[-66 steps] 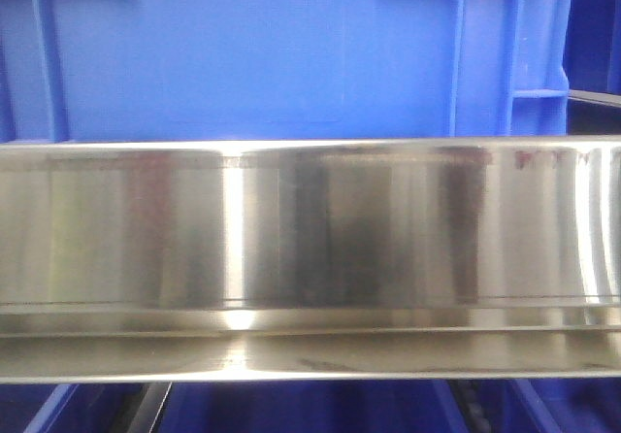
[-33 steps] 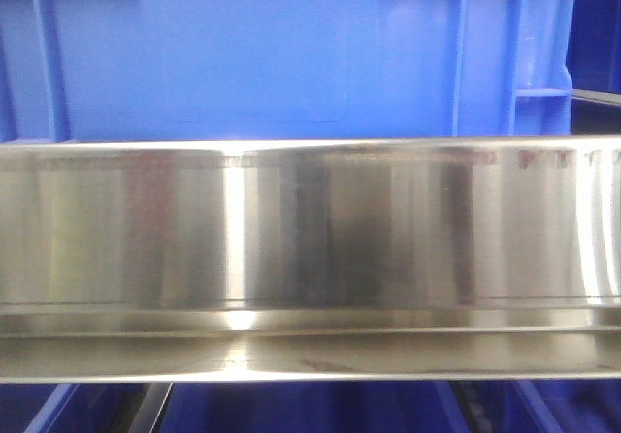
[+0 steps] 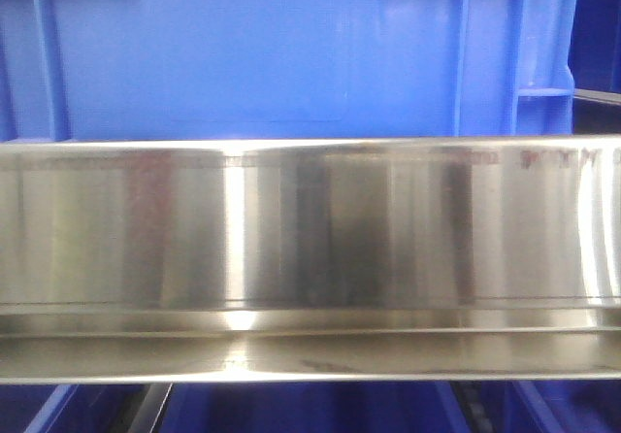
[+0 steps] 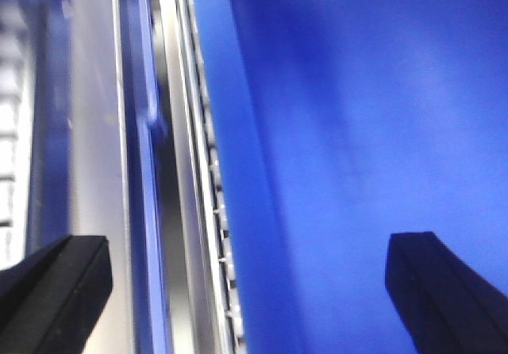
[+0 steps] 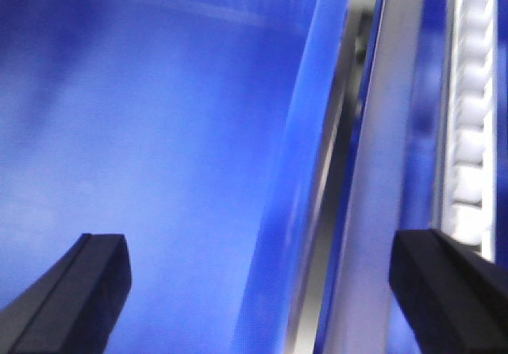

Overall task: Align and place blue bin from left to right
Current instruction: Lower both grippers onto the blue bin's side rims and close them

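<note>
Blue bin (image 3: 252, 54), a large ribbed plastic crate, fills the upper frame behind a shiny steel rail (image 3: 310, 239); left gripper (image 4: 254, 290) and right gripper (image 5: 262, 290), spread wide astride its walls, could clamp rail too, skewing it.

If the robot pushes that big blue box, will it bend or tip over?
The blue bin probably stays stiff: upright ribs brace its wall near the corner. Wide and flat-sided, it would likely slide rather than tip. Its smooth, shiny plastic may be slippery to pinch.
</note>
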